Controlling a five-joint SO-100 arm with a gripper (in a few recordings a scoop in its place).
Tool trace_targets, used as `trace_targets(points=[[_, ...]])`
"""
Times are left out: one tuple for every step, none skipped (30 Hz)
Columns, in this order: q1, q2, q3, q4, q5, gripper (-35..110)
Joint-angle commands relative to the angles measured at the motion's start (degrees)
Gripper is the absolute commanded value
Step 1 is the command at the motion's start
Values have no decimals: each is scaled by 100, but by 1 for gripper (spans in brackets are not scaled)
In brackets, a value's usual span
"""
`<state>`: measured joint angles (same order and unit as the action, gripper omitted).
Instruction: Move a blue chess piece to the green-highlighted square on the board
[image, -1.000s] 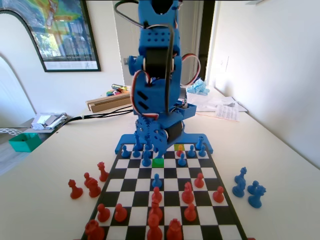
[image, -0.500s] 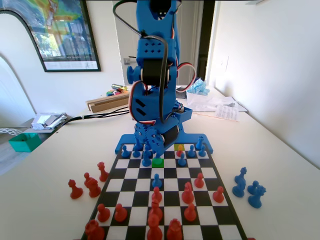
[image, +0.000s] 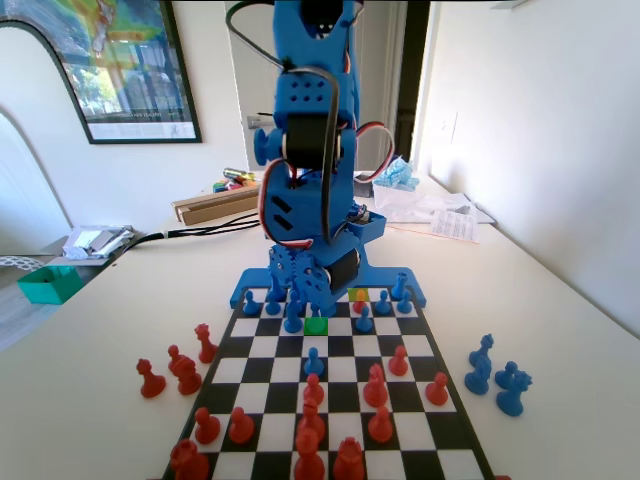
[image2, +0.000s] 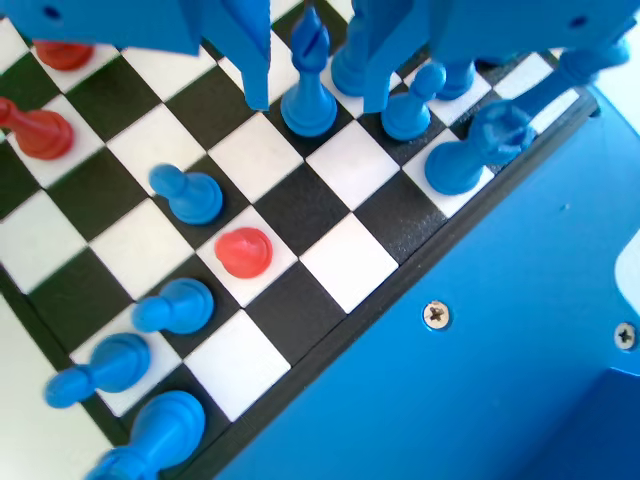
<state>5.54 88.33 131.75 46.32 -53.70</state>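
Observation:
The slender blue chess piece (image2: 309, 85) with a pointed top stands upright on the board (image2: 330, 265), in a back row. My gripper (image2: 315, 100) hangs over it, open, one jaw on each side with gaps to the piece. In the fixed view the gripper (image: 298, 288) is low over the board's far rows (image: 420, 350), and that blue piece (image: 292, 314) stands on the green-highlighted square (image: 316, 324).
A red pawn (image2: 243, 251) sits among blue pawns (image2: 186, 194) near the board's edge, just in front of the yellow square (image: 357, 295). Other blue pieces (image2: 470, 150) crowd the right jaw. Red pieces (image: 312, 390) fill the near half; four blue pieces (image: 497, 375) stand off-board at right.
The arm's upper links have dropped and leaned a little toward the board; the gripper stays low at the far rows. No piece has moved.

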Motion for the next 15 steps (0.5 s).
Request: trace_targets(points=[[0,606,-527,519,-18,15],[-44,712,-659,712,26,15],[-79,844,-791,905,53,15],[-123,984,-923,1099,79,15],[-176,1143,-1055,1301,79,15],[-220,1310,-1187,1521,79,15],[-264,1477,-1301,1731,35,15],[-308,1670,-1397,1960,-53,15],[-360,1872,-1503,2206,-158,15],[-413,2074,-1591,2470,-325,15],[-492,2276,-1661,2777,-562,14],[-554,2487,-1731,3067,-782,12],[-571,2716,-1828,3357,-993,10],[-571,2944,-1916,3639,-1248,8],[-571,3164,-2004,3841,-1477,6]])
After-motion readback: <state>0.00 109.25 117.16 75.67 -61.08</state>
